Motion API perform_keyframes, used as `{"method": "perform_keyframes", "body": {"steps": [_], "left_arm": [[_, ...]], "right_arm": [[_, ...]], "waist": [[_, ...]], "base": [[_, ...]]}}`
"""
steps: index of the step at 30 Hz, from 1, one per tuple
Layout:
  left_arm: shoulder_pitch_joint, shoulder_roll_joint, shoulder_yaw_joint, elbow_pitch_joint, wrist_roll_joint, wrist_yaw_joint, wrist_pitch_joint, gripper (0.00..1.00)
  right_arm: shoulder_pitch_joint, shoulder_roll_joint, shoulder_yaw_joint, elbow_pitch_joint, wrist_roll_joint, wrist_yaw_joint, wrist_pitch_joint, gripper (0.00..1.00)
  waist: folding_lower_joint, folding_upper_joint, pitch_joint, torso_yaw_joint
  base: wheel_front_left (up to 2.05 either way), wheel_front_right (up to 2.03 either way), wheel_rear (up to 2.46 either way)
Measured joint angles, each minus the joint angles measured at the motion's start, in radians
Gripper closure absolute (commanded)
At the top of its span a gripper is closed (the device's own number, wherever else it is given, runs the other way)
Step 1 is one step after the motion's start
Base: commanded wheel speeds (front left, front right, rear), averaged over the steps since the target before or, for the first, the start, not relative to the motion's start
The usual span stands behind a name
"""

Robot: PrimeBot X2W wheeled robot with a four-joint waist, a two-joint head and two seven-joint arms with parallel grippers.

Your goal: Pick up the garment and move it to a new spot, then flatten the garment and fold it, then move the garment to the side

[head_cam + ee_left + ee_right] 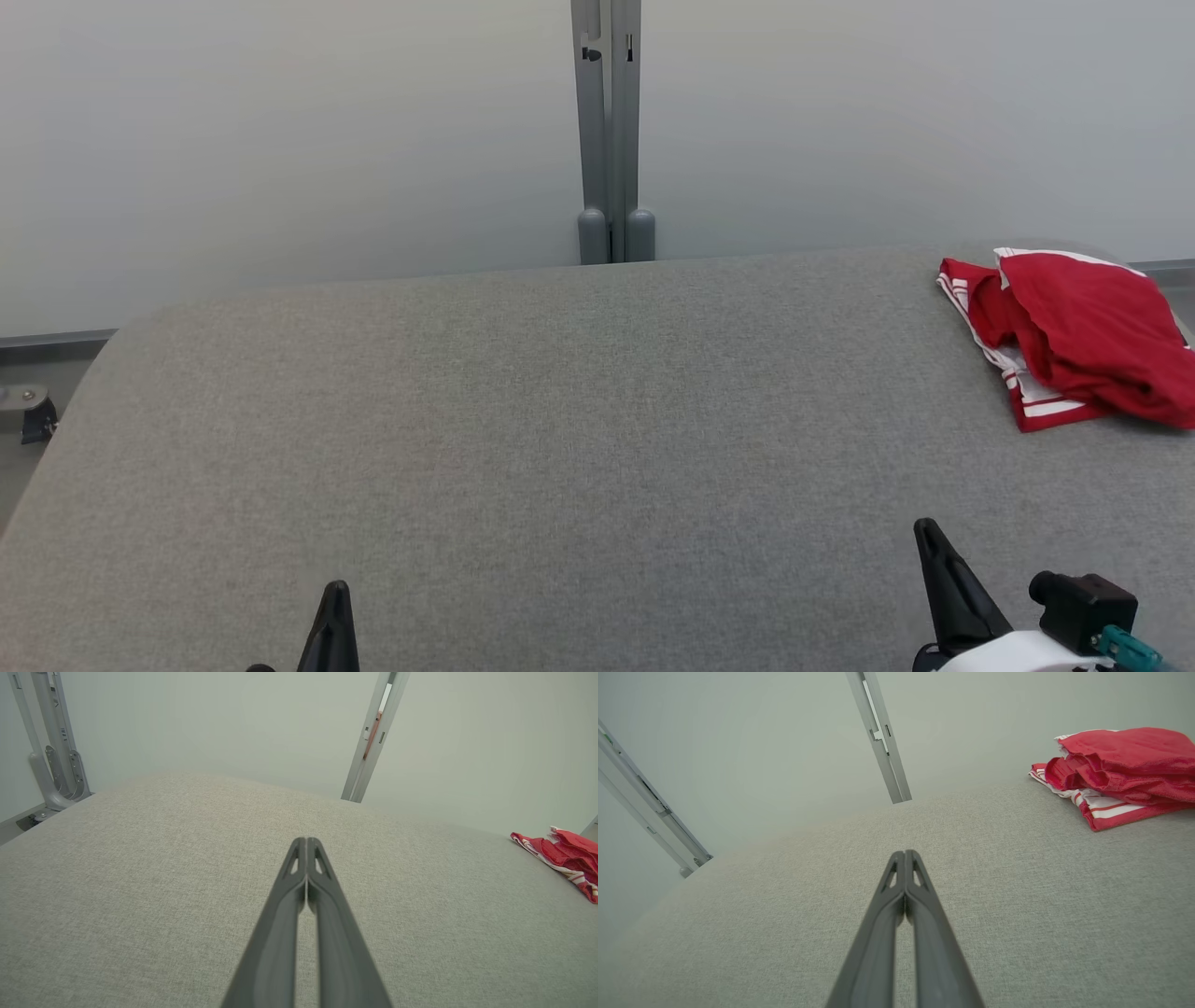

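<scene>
While both arms sat low at the near edge of the work area, the contents were logged as follows.

1. Red garment (1074, 336), white stripes along its hems. It lay bunched in a loose fold at the far right of the surface, close to the right edge. A plain red layer was draped over the striped layer beneath. Nothing touched it.

2. Grey fabric-covered surface (560, 420), broad, with rounded far corners. It carried the garment.

3. Left gripper (333, 597), near left, fingers pointing toward the far side. In the left wrist view the two dark fingers were pressed together at the tips, clenched on nothing. It was well apart from the garment.

4. Right gripper (927, 534), near right. In the right wrist view the fingers likewise met at the tips, with nothing between them. The garment lay beyond it, farther away and to the right, not in contact.

5. Black wrist camera (1083, 607), with a teal fitting, mounted on the pale right forearm.

6. Pale partition panels (280, 140) behind the surface, joined by a grey metal post (609, 131).

7. Caster (35, 420), on the floor at the far left.
</scene>
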Motion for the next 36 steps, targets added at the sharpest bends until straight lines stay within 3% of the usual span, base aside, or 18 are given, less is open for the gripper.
{"method": "perform_keyframes", "body": {"steps": [36], "left_arm": [[-0.152, 0.03, 0.057, 0.071, -0.591, -0.064, 0.109, 1.0]], "right_arm": [[-0.113, 0.015, -0.075, 0.035, 0.535, 0.0, 0.13, 1.0]], "waist": [[0.0, 0.0, 0.04, -0.005]], "base": [[0.0, 0.0, 0.0]]}}
